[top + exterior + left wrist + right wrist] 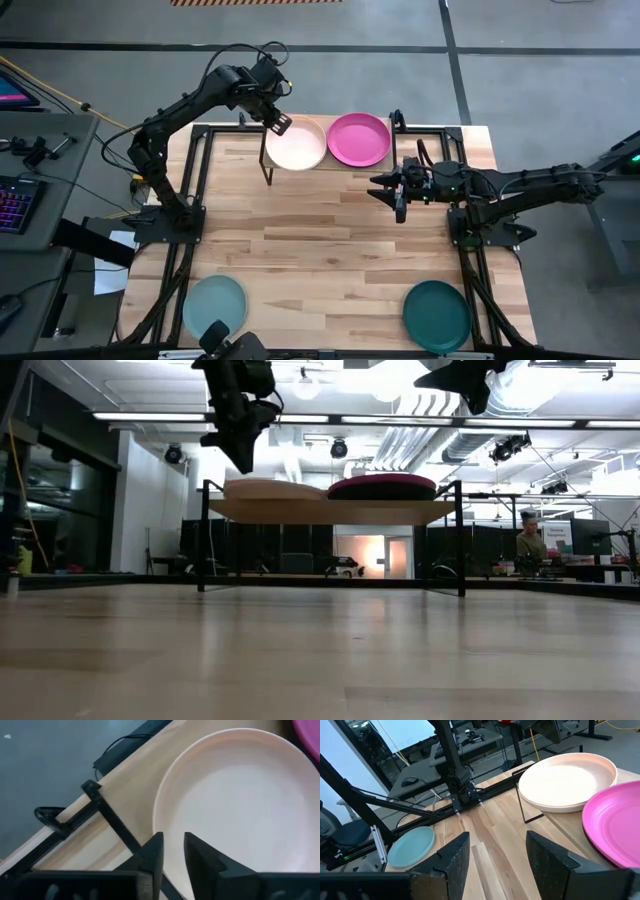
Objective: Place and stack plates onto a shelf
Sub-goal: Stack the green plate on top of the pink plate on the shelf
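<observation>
The peach plate (pixel 297 145) and pink plate (pixel 359 139) sit side by side on the shelf (pixel 330 511) at the wooden table's (pixel 330 250) far edge, left gripper (pixel 277 123) narrowly parted above the peach rim, right gripper (pixel 398 192) part open, grey floor (pixel 560 90) around.

The shelf (pixel 330 168), a low light-wood board on thin black legs, stands at the table's far edge. On it lie two round rimmed plates side by side, rims nearly touching: a peach plate (pixel 297 144) on the shelf's left half and a magenta plate (pixel 359 139) on its right half, both flat and right way up. Well in front of the shelf, on the tabletop, a pale blue-green plate (pixel 214 306) lies at the near left and a dark teal plate (pixel 437 315) at the near right, each flat and alone.
</observation>
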Robot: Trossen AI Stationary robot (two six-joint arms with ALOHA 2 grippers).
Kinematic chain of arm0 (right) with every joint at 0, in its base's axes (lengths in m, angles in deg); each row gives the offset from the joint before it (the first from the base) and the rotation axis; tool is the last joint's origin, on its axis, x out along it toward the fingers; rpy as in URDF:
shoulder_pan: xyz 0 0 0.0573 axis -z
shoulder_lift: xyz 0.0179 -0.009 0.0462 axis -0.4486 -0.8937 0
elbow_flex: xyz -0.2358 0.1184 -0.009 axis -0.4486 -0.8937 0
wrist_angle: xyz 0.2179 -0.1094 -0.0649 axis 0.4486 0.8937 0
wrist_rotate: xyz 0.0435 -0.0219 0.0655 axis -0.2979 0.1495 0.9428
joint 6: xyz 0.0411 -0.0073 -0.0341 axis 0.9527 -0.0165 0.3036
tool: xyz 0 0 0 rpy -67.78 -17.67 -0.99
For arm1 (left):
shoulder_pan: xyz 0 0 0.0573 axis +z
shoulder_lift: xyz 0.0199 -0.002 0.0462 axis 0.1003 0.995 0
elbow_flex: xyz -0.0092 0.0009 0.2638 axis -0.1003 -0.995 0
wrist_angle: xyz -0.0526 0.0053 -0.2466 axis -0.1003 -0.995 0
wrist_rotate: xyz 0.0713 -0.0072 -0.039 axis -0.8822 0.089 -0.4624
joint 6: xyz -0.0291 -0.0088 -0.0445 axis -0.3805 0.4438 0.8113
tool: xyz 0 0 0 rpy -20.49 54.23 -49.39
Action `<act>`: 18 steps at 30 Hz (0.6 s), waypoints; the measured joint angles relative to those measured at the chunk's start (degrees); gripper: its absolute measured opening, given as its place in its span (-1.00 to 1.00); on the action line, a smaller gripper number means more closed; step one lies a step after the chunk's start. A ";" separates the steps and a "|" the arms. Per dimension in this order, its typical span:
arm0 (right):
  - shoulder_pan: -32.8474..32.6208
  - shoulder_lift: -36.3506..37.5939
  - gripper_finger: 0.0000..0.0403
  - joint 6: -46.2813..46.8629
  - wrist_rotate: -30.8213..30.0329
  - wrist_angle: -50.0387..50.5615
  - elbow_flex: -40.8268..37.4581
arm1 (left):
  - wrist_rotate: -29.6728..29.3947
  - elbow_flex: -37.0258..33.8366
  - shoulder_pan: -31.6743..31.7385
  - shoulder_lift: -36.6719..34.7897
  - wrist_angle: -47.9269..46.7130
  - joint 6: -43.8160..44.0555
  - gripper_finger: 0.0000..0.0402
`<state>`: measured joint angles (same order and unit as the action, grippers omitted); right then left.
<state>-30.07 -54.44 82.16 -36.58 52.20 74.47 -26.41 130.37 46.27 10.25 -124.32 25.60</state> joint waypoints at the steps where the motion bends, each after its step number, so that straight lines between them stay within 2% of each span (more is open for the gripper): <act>1: 0.00 0.00 -0.12 0.00 0.00 0.00 0.00 | 0.83 0.00 0.00 -0.30 0.04 -0.10 -0.61; 8: 0.09 0.00 -0.12 -0.04 -0.04 -0.02 0.00 | 6.31 0.00 -0.03 -5.70 4.33 0.84 -0.38; 11: 0.29 0.00 -0.12 -0.04 -0.07 -0.04 0.00 | 7.79 -1.81 -1.29 -10.39 10.20 2.65 -0.34; 14: 0.61 0.00 -0.12 0.27 -0.10 -0.08 0.00 | 8.11 -7.30 -4.22 -16.57 19.79 4.49 -0.33; 18: 0.92 0.00 -0.12 1.97 -0.20 -0.59 0.00 | 8.16 -19.08 -10.24 -25.87 35.81 7.32 -0.34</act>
<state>-29.16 -54.44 84.12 -36.78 51.61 74.47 -18.25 111.28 36.03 -15.63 -88.50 32.92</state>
